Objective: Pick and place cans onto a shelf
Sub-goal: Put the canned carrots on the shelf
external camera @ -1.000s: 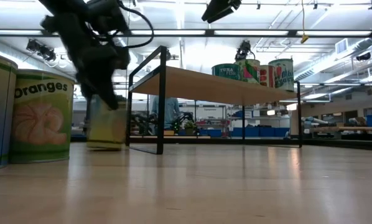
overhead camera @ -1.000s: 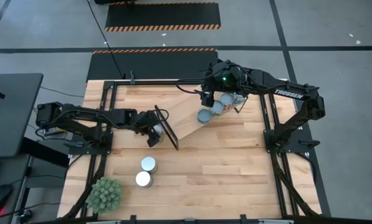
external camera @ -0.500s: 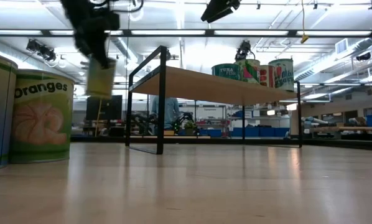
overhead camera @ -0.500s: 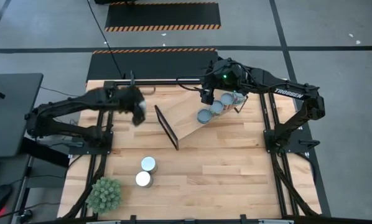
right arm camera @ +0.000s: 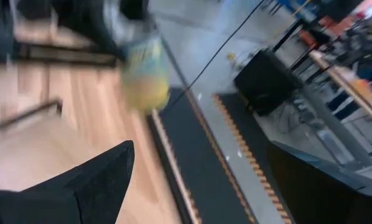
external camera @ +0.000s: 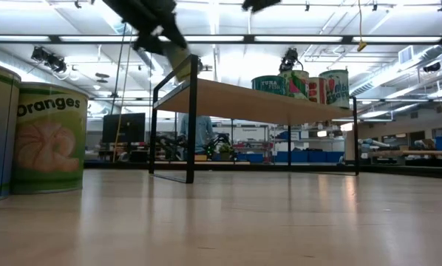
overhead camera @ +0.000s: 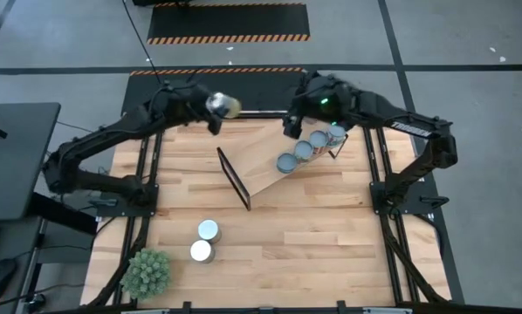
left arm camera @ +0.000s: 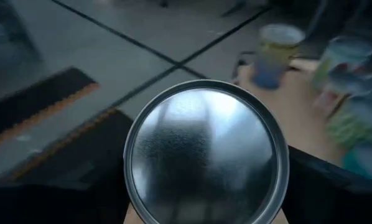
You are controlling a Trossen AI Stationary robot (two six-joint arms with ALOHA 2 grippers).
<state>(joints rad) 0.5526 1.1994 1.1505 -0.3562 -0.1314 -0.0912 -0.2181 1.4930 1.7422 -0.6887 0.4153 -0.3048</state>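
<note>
My left gripper is shut on a can with a yellow-green label, high above the table's far edge, left of the shelf. The can's silver top fills the left wrist view. The shelf, a light-wood plank on black end frames, stands on the table and carries several cans at its right end. My right gripper is open and empty above those cans. Two more cans stand upright on the table near the front. My left gripper pinches the can's side wall just below the top rim between its two fingers, one on each side. The fingers slant down toward the table's right. The can is lifted clear and tilted, above the shelf's left end frame.
A spiky green plant stands at the table's near left corner. In the low view the two near cans loom large at the left, one labelled Oranges. The shelf's black left end frame stands mid-table. Bare wood lies right of the near cans.
My left gripper has lifted the can off the table beside the shelf's left end, carried it up and toward the far edge, then toward the right, and tipped it over. My right gripper has risen a little above the shelf's cans.
</note>
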